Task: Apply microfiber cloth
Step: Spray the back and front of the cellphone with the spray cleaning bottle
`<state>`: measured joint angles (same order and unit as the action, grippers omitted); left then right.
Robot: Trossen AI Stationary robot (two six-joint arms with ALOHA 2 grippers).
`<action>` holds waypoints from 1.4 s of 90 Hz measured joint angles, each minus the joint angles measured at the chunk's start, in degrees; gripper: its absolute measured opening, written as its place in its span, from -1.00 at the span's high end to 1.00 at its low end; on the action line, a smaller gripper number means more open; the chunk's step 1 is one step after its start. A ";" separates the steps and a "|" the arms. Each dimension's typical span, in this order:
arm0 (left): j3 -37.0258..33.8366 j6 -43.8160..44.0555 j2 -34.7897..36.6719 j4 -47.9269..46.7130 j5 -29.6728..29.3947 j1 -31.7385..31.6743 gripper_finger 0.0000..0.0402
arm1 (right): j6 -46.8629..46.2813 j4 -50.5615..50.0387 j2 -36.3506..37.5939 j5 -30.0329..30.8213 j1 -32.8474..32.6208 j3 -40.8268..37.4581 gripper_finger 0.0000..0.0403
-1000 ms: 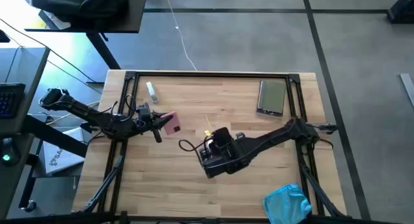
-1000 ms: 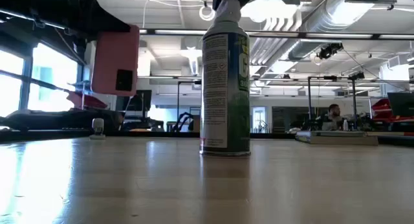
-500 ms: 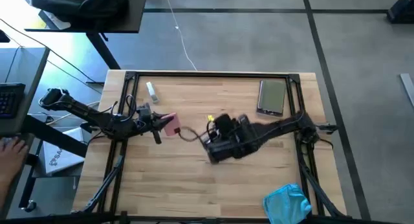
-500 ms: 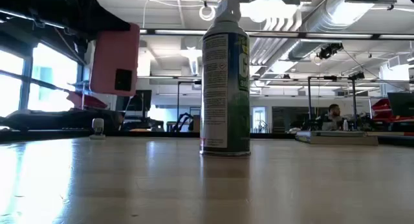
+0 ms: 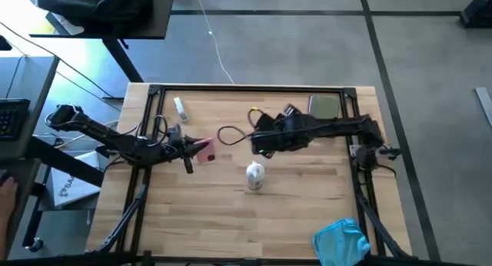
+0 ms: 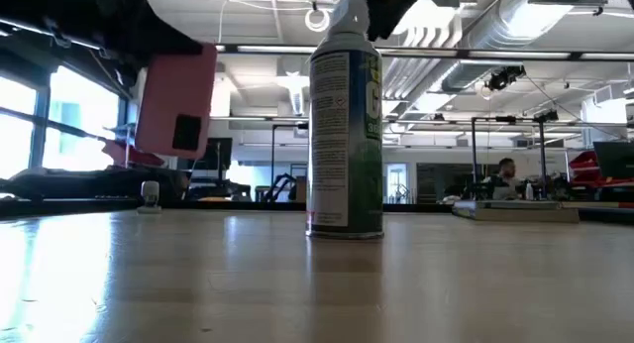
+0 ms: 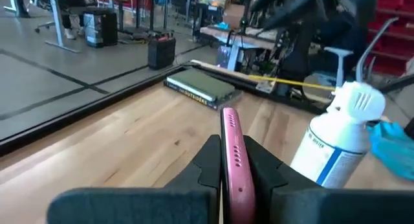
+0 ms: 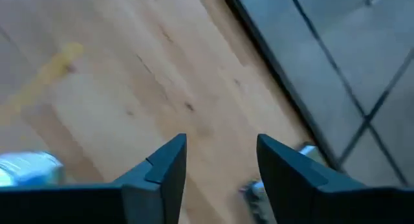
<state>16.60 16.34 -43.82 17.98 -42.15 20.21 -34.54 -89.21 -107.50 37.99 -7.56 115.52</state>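
Since the earlier frame, my right gripper (image 5: 255, 141) has swung from the lower centre of the frame toward the upper centre, uncovering the spray can (image 5: 254, 176), which stands upright mid-table. Right fingers (image 8: 165, 169) are parted, holding nothing, with bare wood between them. My left gripper (image 5: 198, 147) sits left of centre, its fingers clamped on the pink phone (image 7: 233, 162), held on edge above the table (image 5: 307, 220). The microfiber cloth (image 5: 343, 241) lies rumpled at the lower right of the frame, at the table's corner, well apart from both grippers.
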 joint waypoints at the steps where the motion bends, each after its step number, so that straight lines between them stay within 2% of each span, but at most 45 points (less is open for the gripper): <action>1: 0.00 0.00 -0.06 -0.02 0.01 0.00 0.95 | 0.04 0.23 0.72 0.20 -0.02 -1.00 0.28; 10: 0.00 0.02 -0.52 0.27 0.50 0.00 0.95 | 1.16 6.74 8.40 1.16 -0.83 -12.33 0.33; 19: 0.00 0.05 -1.24 1.32 -1.19 0.00 0.95 | 6.54 20.75 17.44 -0.34 -1.79 -26.87 0.38; 27: 0.02 -1.87 -2.72 4.37 -5.08 -1.12 0.95 | 16.14 36.97 24.85 -5.67 -2.08 -39.58 0.43; 32: 0.02 -4.87 -4.06 6.80 -5.23 -2.84 0.95 | 23.30 47.42 28.44 -10.03 -1.66 -46.68 0.47; 45: 0.02 -11.05 -8.02 17.23 3.12 -11.03 0.95 | 40.83 69.02 33.97 -20.31 1.52 -57.76 0.59; 52: 0.04 -11.46 -9.97 21.15 8.88 -16.08 0.95 | 48.24 74.41 34.66 -22.74 3.50 -59.91 0.66; 61: 0.04 -12.57 -12.54 25.44 13.39 -22.29 0.95 | 54.57 79.46 34.67 -28.10 6.27 -60.21 0.76; 71: 0.02 -11.26 -15.73 30.31 18.01 -27.17 0.95 | 56.27 85.32 34.28 -38.47 9.39 -60.15 0.89; 80: 0.06 -9.32 -19.43 36.27 20.60 -29.10 0.95 | 56.06 88.77 32.71 -49.51 12.04 -60.10 0.98; 89: 0.07 -8.78 -23.82 42.55 19.73 -28.92 0.95 | 56.10 91.68 29.55 -55.71 12.95 -60.10 0.99; 102: 0.52 -8.00 -29.02 50.23 14.43 -26.16 0.95 | 56.35 98.45 26.41 -62.05 12.92 -59.80 1.00; 113: 1.74 -8.62 -32.92 52.92 10.07 -23.40 0.95 | 55.98 96.38 23.99 -66.72 12.94 -57.57 1.00; 126: 5.30 -11.22 -36.39 53.45 8.53 -20.95 0.95 | 55.68 93.89 20.60 -70.61 12.70 -54.37 1.00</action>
<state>21.90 5.12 -80.20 71.43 -33.62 -0.75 21.14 4.68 -86.90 -32.62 5.15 61.15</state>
